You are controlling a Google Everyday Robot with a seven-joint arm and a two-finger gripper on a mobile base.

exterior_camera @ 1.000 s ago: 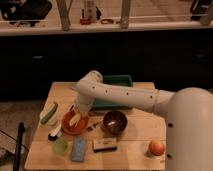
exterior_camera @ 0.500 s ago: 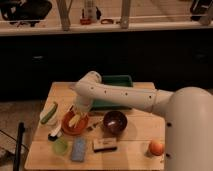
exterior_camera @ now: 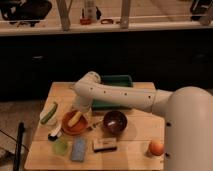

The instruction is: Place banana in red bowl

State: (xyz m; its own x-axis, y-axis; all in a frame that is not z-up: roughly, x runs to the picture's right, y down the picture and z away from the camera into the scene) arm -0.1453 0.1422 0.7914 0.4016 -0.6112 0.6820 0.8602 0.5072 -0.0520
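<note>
The banana (exterior_camera: 75, 119) is small and pale yellow and lies inside the shallow orange-red bowl (exterior_camera: 67, 128) at the left of the wooden table. My gripper (exterior_camera: 84, 112) hangs from the white arm, which reaches in from the right. It sits just above the bowl's far right rim, close to the banana's upper end. The arm's wrist hides the far edge of the bowl.
A dark brown bowl (exterior_camera: 115, 122) stands right of the red bowl. A green tray (exterior_camera: 118, 80) is behind the arm. A green-and-white long object (exterior_camera: 49, 113) lies at left. A light-green cup (exterior_camera: 60, 146), blue sponge (exterior_camera: 78, 149), brown bar (exterior_camera: 104, 144) and orange (exterior_camera: 156, 147) are near the front edge.
The arm has barely moved over the red bowl. The banana stays in the bowl.
</note>
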